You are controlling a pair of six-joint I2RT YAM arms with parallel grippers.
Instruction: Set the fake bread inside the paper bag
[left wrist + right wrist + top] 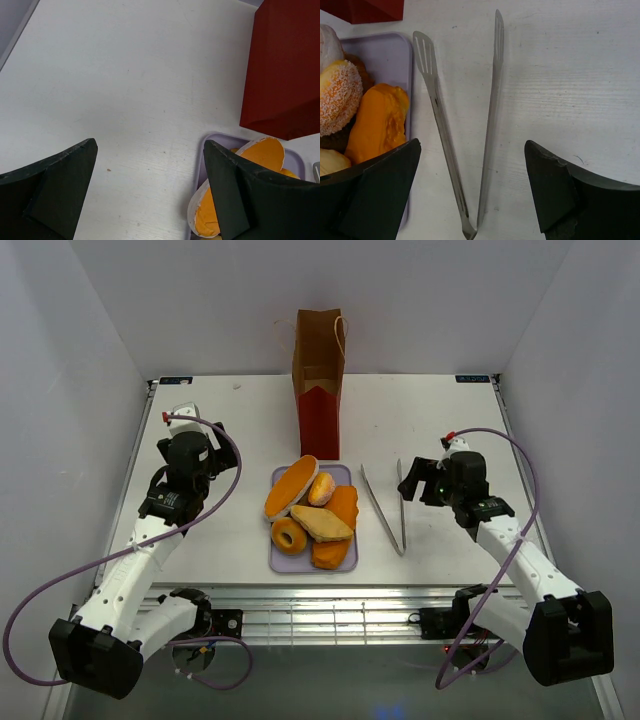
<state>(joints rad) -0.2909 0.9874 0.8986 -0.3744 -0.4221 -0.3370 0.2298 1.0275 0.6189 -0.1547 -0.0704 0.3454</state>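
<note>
Two arms, bolted at the near edge.
- Left gripper (150,145): fingers spread wide, nothing between them; over bare table, left of the tray.
- Right gripper (472,145): fingers spread wide, nothing gripped; poised above the tongs, whose hinged end lies between the two fingers in the wrist view. Whether it touches them cannot be told.

Table (230,430): white, flat, walled on three sides.

Paper bag (318,390): brown kraft above, red below, thin handles at the top. Upright at the far middle of the table, just behind the tray, mouth open upward. Contents cannot be seen.

Tray (278,560): lavender, rectangular, at the table's middle between the arms. Bears all the fake bread on view.

Tongs (383,510): metal, lying flat and splayed just right of the tray, tips toward the far side, hinge toward the near edge.

Fake bread, heaped on the tray, pieces touching and overlapping:
- long oval loaf (290,487), orange face with pale rim, far left;
- tan flat wedge (320,523), lying across the middle;
- orange piece (343,505), right side;
- orange piece (330,555), near end;
- ring donut (290,536), near left;
- small pale bun (322,488), far middle.
</note>
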